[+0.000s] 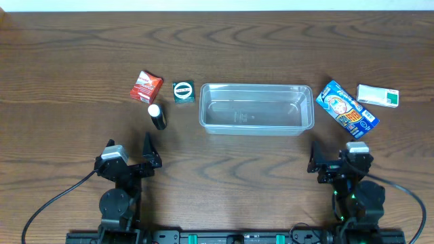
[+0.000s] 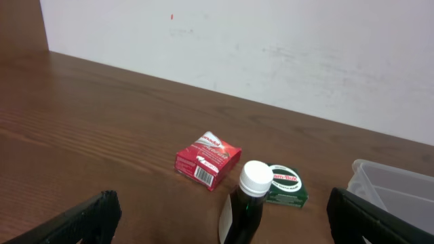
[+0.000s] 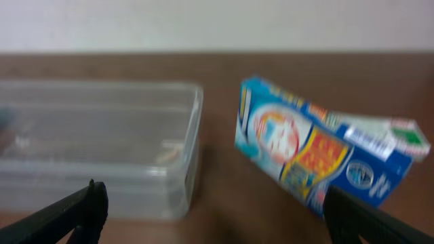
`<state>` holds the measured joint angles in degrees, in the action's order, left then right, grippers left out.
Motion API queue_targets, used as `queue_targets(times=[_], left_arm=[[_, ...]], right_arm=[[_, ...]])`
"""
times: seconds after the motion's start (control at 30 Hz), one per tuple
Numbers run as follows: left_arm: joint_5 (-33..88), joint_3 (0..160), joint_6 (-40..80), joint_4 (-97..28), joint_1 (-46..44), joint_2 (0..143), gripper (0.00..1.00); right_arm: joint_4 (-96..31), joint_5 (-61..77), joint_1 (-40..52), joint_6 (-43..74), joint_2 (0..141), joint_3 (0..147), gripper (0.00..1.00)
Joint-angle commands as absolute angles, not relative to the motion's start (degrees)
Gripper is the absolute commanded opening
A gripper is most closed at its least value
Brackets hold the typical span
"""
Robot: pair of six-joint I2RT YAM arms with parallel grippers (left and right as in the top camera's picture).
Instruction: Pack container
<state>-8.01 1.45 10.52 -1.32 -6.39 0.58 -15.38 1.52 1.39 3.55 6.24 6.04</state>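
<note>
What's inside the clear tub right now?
Nothing packed: the container looks empty from overhead and in the right wrist view. No lid covers it; faint marks on its floor are too blurred to identify.

Left arm (image 1: 116, 196) sits low at the near left, tucked in close over its base, and the left gripper (image 1: 128, 148) points toward the far side with its jaws spread wide, gripping nothing. Over at the near right, the right arm (image 1: 356, 200) mirrors that pose, the right gripper (image 1: 336, 156) aimed far as well and gaping just as wide, empty too. From each wrist camera the black fingers (image 2: 85, 218) show only at the bottom corners, one left and one right, well apart.
</note>
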Motion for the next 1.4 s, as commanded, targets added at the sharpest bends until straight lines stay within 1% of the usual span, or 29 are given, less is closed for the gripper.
queue_targets(times=[0.0,0.2,0.37,0.43,0.53,0.67,0.77,0.9,1.03,1.23,1.33,1.37], left_arm=[[-9.47,0.23,10.63,-3.40,-6.02,0.30,0.98],[-9.47,0.23,10.61,-3.40,-6.02,0.30,0.98],[-9.47,0.23,10.61,-3.38,-6.02,0.30,0.98],[-9.47,0.23,10.61,-3.38,-6.02,0.30,0.98],[-9.47,0.23,10.61,-3.40,-6.02,0.30,0.98],[-9.47,0.23,10.63,-3.40,-6.02,0.30,0.98],[-9.47,0.23,10.61,-3.40,-6.02,0.30,0.98],[-9.47,0.23,10.63,-3.40,-6.02,0.30,0.98],[-9.47,0.23,10.61,-3.40,-6.02,0.30,0.98],[-9.47,0.23,10.61,-3.40,-6.02,0.30,0.98],[-9.47,0.23,10.61,-3.40,-6.02,0.30,0.98],[-9.47,0.23,10.61,-3.40,-6.02,0.30,0.98]], right_arm=[[-16.62,1.96,1.67,2.44,11.84,13.19,0.99],[-23.16,2.00,-0.03,2.46,26.96,32.12,0.99],[-35.62,2.04,-2.61,1.91,41.43,53.04,0.99],[-41.36,2.87,-4.32,-0.25,47.37,60.82,0.99],[-48.80,8.38,-7.57,-5.28,55.61,70.02,0.99],[-56.86,11.86,-13.02,-10.41,67.31,78.61,0.99],[-59.81,11.86,-16.56,-10.37,73.28,80.66,0.99],[-60.16,12.93,-19.86,-10.28,79.81,80.66,0.99],[-58.48,13.17,-20.88,-8.40,84.93,80.66,0.99],[-54.28,20.69,-20.88,-7.81,89.47,80.60,0.99],[-53.54,20.80,-20.88,-12.49,91.57,80.60,0.99],[-53.54,20.80,-20.88,-14.55,92.38,80.55,0.98]])
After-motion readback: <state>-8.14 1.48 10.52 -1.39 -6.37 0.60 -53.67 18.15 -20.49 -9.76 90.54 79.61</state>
